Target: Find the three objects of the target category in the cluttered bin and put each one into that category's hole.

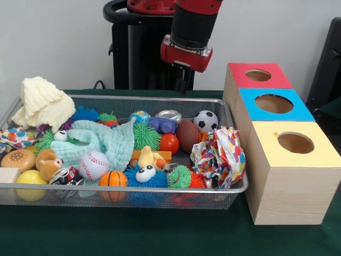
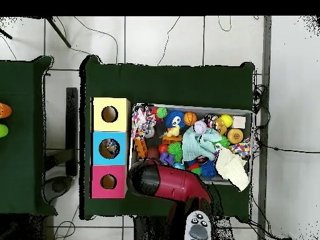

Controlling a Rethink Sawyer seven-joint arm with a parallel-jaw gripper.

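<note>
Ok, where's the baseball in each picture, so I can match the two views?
Front view: the baseball lies at the bin's near left, against the mint cloth, beside the little basketball.
Overhead view: it is the pale ball near the bin's upper rim, right of the little basketball.
Shared landmark: the mint cloth.

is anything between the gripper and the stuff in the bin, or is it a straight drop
Nothing visible stands between them. The gripper hangs in open air above the bin at its far rim, near the soccer ball and silver can. The bin has no lid; only cloths cover some toys.
</note>
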